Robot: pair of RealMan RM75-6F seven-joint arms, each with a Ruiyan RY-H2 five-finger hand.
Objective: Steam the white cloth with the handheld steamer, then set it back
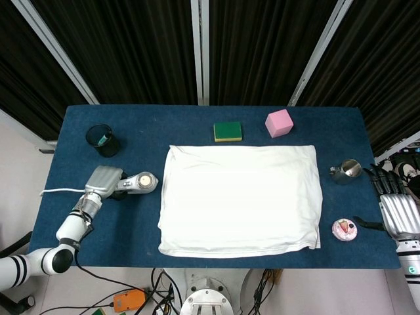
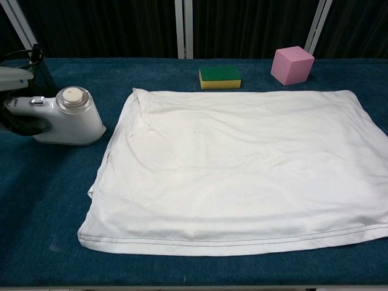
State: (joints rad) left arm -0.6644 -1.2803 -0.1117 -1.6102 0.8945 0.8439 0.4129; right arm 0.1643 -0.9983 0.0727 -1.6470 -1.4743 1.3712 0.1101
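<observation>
Across the middle of the blue table (image 1: 197, 118) your big rectangular white cloth (image 1: 240, 199) lies flat and slightly rumpled, and just beside its left edge the white plastic handheld steamer (image 2: 65, 117) sits on the table with your left hand (image 1: 105, 178) closed on its handle. Your right hand (image 1: 396, 211) rests at the table's right edge, empty with fingers extended; careful, because a loose hold could tip the steamer, and its white cord (image 1: 60, 189) trailing left could snag your arm.
</observation>
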